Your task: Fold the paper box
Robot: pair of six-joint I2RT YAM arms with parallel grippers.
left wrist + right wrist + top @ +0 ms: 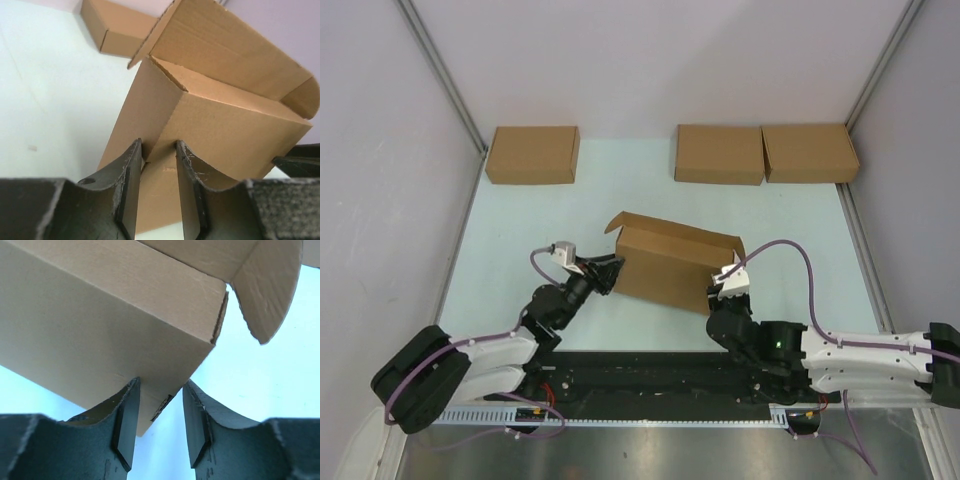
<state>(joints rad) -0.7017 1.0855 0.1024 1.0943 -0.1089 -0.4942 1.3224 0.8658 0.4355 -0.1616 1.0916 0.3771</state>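
Both ends are covered — the paper box [672, 262] lies lengthwise between my left gripper [158, 145] and right gripper [161, 382]; right jaws stand apart around its corner, left grip I cannot tell

The paper box [670, 265] is a plain brown corrugated mailer, partly folded: its front and end walls stand up as a shallow rectangular tray, and the lid rises open along the far side with a rounded flap at its right end. It is held skewed above mid-counter [520, 220], left end farther
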